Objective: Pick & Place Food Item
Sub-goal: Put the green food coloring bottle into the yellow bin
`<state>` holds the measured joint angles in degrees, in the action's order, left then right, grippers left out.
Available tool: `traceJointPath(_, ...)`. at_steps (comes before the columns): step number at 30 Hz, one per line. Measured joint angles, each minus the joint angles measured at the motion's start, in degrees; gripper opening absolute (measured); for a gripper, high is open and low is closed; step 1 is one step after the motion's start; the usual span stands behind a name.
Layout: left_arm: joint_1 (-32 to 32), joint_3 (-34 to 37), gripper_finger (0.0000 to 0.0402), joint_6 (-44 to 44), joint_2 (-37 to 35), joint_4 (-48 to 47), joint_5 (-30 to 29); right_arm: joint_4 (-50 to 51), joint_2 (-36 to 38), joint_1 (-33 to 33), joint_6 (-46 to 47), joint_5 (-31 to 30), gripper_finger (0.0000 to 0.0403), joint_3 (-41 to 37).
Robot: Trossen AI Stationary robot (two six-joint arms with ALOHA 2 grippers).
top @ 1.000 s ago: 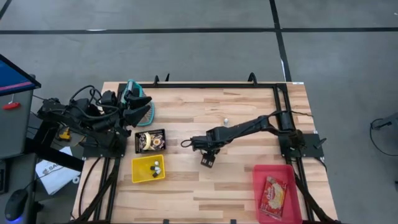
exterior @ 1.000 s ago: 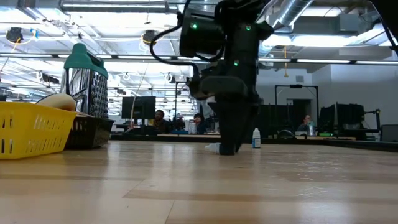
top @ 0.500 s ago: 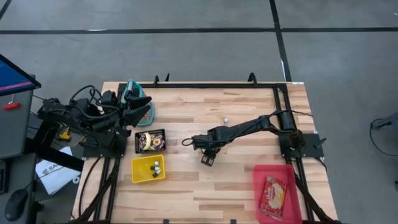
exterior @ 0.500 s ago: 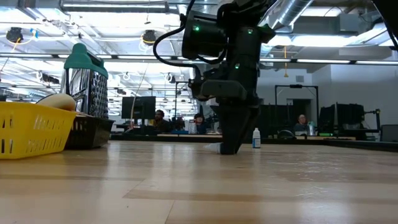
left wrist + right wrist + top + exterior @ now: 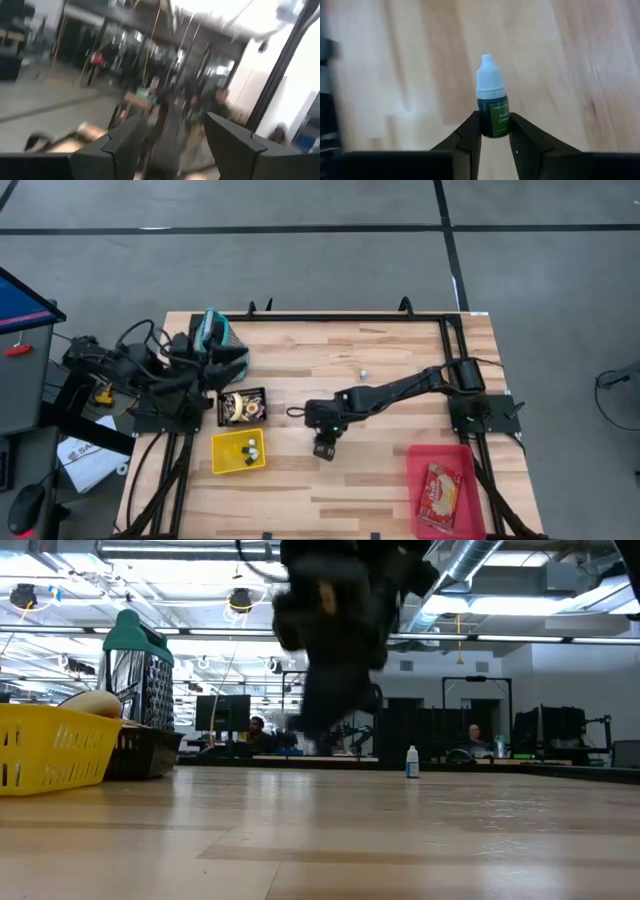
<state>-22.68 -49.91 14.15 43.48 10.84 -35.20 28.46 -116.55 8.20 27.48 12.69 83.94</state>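
Plainly, the bottle (image 5: 492, 107) (small, dark green, with a white dropper cap) sits pinched between the two fingers (image 5: 465, 141) of the right tool (image 5: 493, 131), which are closed on its labelled body. Its cap points away from the wrist, out over bare wood. From above, the right tool (image 5: 323, 448) hangs over the middle of the counter (image 5: 380, 470), at the end of the right arm, which reaches in from its base at the right edge. From table height this tool is only a dark smear above the wood, and the bottle cannot be picked out there.

A second small white-capped bottle (image 5: 412, 762) stands upright farther back on the counter, well apart from the right tool; from above it shows as a pale speck (image 5: 363, 371).

To the left of the right tool lie a yellow bin (image 5: 238, 451) with a few small items in it and, just behind it, a black tray (image 5: 242, 407) holding a printed packet. At the near right corner a red bin (image 5: 441, 491) holds a snack packet (image 5: 440, 492).

The left tool (image 5: 170, 137) is folded back over the far left corner of the counter, its fingers standing apart with nothing between them (beyond it the room is a blur).
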Motion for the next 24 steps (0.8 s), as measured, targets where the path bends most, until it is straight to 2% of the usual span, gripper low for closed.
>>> traceJointPath(6, -4.4, 0.0, 0.0209, 8.3, 1.4, -20.2, -1.1, -4.5, 5.1, 0.1, 2.3, 6.6, 0.0080, 0.0)
traceJointPath(10, -7.9, 0.1, 0.0209, 13.6, 6.7, -29.3, -0.7, -10.8, 7.4, -0.5, 5.7, 12.1, 0.0080, 0.0)
traceJointPath(15, -11.1, 0.1, 0.0212, 12.7, 15.7, -26.9, 2.3, -21.0, 9.1, -1.3, 12.4, 19.8, 0.0080, 0.0)
traceJointPath(18, -11.9, 0.1, 0.0221, 10.7, 20.4, -22.1, 2.6, -26.7, 9.5, -1.2, 16.3, 24.0, 0.0079, 0.1)
traceJointPath(24, -12.2, 0.1, 0.0234, 5.9, 23.9, -13.7, 2.7, -29.4, 9.5, -0.9, 20.2, 28.5, 0.0079, 0.1)
